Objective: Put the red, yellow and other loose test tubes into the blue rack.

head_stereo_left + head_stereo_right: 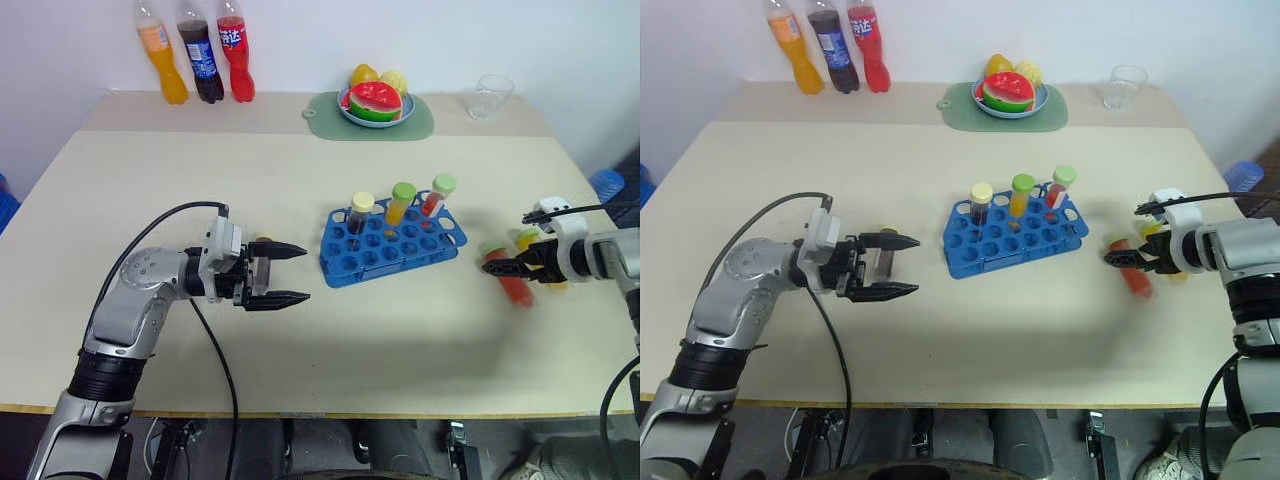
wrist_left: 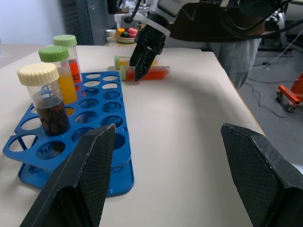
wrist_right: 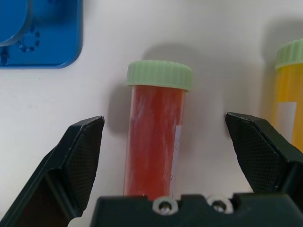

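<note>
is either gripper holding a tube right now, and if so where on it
Nothing is held. The right gripper is open, its fingers on either side of the red tube lying on the table, not touching it. The left gripper is open and empty.

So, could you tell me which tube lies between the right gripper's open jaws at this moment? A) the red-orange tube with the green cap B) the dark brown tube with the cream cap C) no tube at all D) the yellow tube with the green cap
A: the right wrist view shows the red-orange tube lying on the table between the open jaws of the right gripper, untouched, with the yellow tube off to one side.
</note>
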